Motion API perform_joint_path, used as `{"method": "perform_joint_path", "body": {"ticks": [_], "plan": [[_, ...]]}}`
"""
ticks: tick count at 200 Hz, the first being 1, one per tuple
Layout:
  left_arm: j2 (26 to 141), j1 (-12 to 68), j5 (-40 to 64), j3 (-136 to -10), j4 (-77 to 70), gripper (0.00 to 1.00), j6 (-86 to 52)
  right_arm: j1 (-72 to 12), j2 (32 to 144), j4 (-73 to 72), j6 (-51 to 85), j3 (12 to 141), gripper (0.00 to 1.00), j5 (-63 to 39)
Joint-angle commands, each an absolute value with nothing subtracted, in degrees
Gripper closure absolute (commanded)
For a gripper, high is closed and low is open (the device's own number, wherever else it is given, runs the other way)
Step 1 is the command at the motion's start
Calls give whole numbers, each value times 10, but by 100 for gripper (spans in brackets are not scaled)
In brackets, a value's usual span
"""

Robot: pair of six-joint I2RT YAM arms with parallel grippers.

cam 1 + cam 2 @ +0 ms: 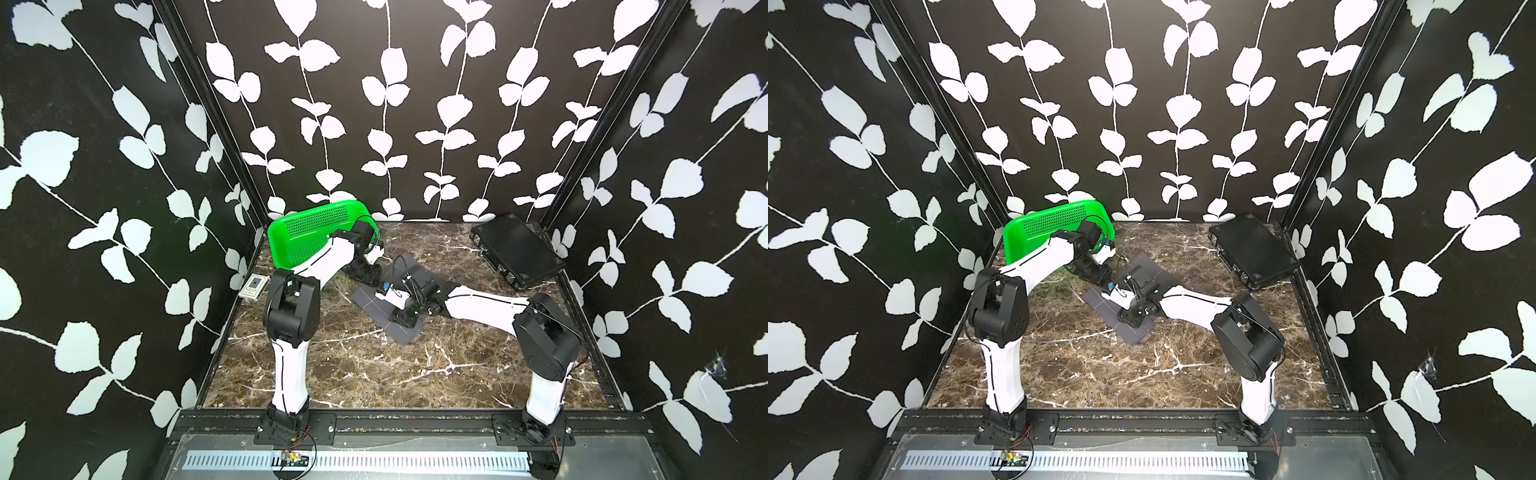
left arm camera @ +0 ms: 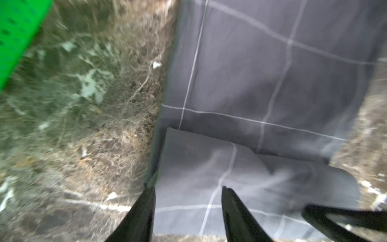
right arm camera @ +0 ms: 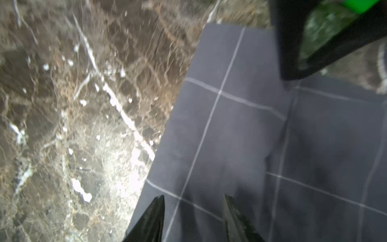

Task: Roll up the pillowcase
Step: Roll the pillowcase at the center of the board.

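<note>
Pillowcase (image 1: pixel 370 301) folded flat on the table (image 1: pixel 374 374). Left gripper (image 2: pixel 187 188), right gripper (image 3: pixel 194 196) — both spread just over it, pinching nothing. Loose fold liable to spring open — or roll crooked if grabbed unevenly.

No lettering in the scene can be read; in a top view a small white card (image 1: pixel 254 286) at the left edge of the marble table (image 1: pixel 374 374) bears dark print too small to make out
</note>
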State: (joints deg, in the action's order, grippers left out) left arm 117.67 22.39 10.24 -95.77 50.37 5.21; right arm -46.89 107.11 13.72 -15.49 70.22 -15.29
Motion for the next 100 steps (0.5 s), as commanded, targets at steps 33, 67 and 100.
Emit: {"method": "perform_joint_path", "body": {"ticks": [33,67,100], "plan": [[1185,221,57,-888,441,49,51,-497,1033,137,-173,663,51,-104],[1197,217,72,-880,423,49,29,-509,1002,147,-183,654,49,-102],[1204,216,118,-869,458,52,-5,-540,979,144,-194,657,43,-74]]}}
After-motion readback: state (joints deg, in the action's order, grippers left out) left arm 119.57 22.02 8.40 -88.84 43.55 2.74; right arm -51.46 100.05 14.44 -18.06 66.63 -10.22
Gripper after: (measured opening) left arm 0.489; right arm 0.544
